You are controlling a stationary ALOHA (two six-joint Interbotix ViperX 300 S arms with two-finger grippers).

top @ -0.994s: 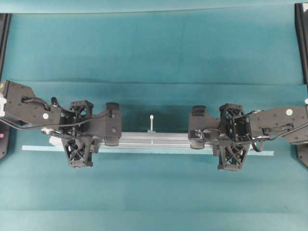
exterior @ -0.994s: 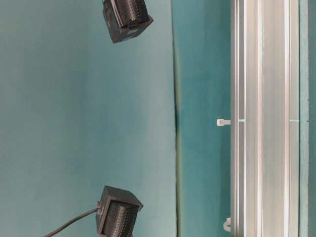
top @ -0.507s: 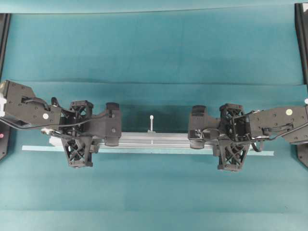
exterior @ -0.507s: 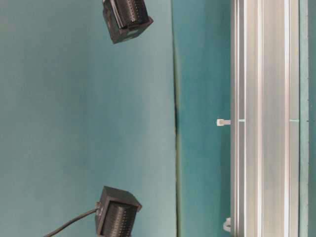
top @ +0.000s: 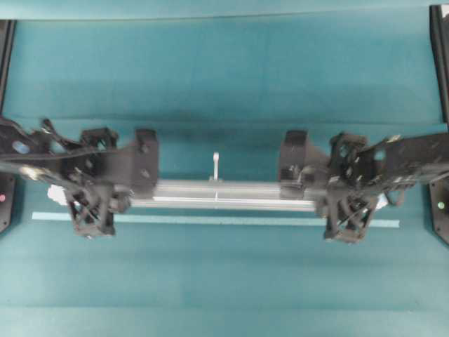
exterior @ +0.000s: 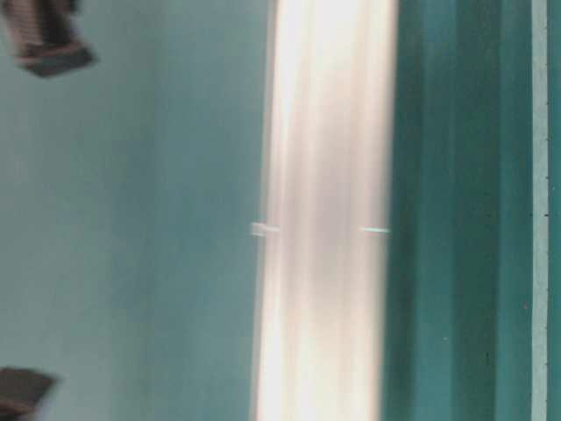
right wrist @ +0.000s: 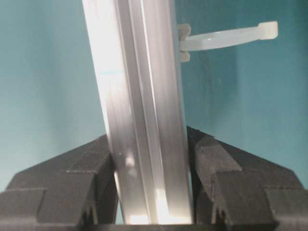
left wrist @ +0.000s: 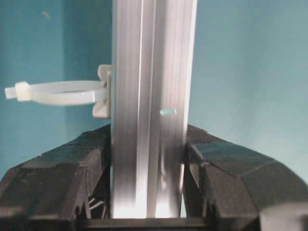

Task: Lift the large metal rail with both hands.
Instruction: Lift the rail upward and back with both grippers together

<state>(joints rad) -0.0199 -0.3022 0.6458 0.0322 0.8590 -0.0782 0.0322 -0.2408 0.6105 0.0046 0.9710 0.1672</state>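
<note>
We see the left gripper (left wrist: 147, 192) clamped on the large metal rail (top: 224, 194), its black fingers (left wrist: 62, 178) pressed flat against both grooved sides. The right gripper (right wrist: 151, 192) grips the same rail likewise, fingers (right wrist: 236, 183) tight on either face. In the overhead view the left gripper (top: 144, 172) holds near the rail's left end and the right gripper (top: 295, 168) near its right end. The rail runs level between them, parallel to the table's (top: 224, 70) near edge and apart from the pale tape strip (top: 217, 221) lying on the teal surface nearer that edge. A white zip tie (top: 215, 167) sticks out at mid-length toward the far edge. The table-level view blurs the rail (exterior: 324, 219).
</note>
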